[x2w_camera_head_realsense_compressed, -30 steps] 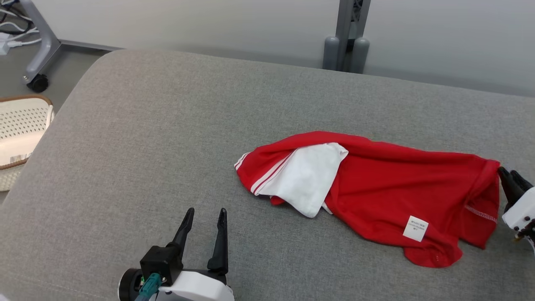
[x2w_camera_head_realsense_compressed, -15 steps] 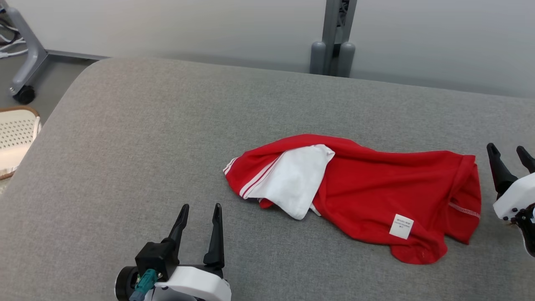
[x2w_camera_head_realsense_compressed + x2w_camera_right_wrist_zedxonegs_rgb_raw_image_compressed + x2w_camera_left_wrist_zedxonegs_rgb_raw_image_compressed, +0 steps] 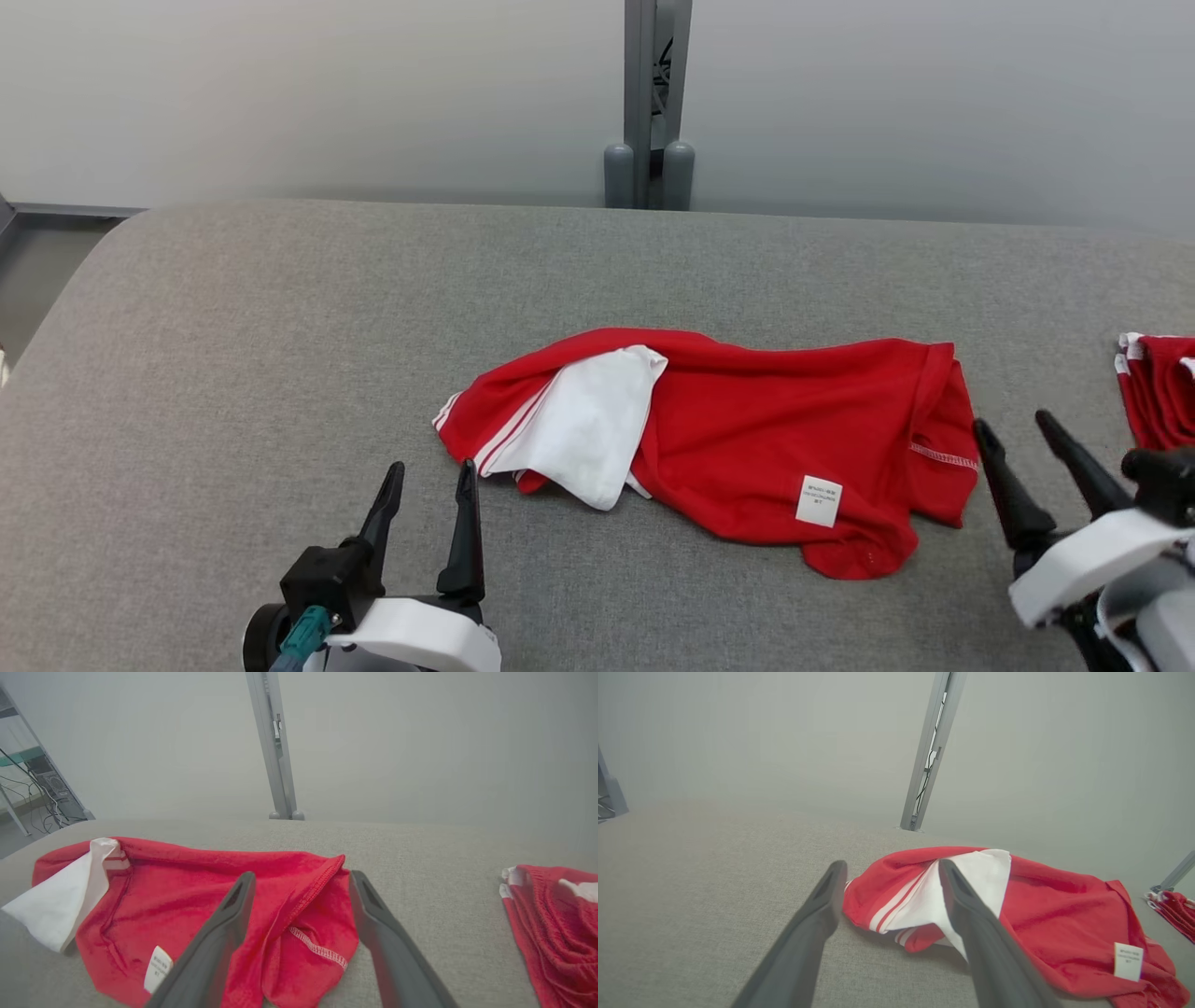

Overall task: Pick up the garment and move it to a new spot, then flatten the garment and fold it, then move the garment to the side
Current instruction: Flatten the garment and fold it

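Garment (image 3: 747,439) crumpled on grey cushion (image 3: 233,327). Left claw (image 3: 431,466) wide, empty, at its 8 o'clock; right claw (image 3: 1011,420) wide, empty, 3 o'clock.

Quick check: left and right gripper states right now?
Left gripper: jaws open, holding nothing, short of the red garment.
Right gripper: jaws open, holding nothing, near the garment's right end.
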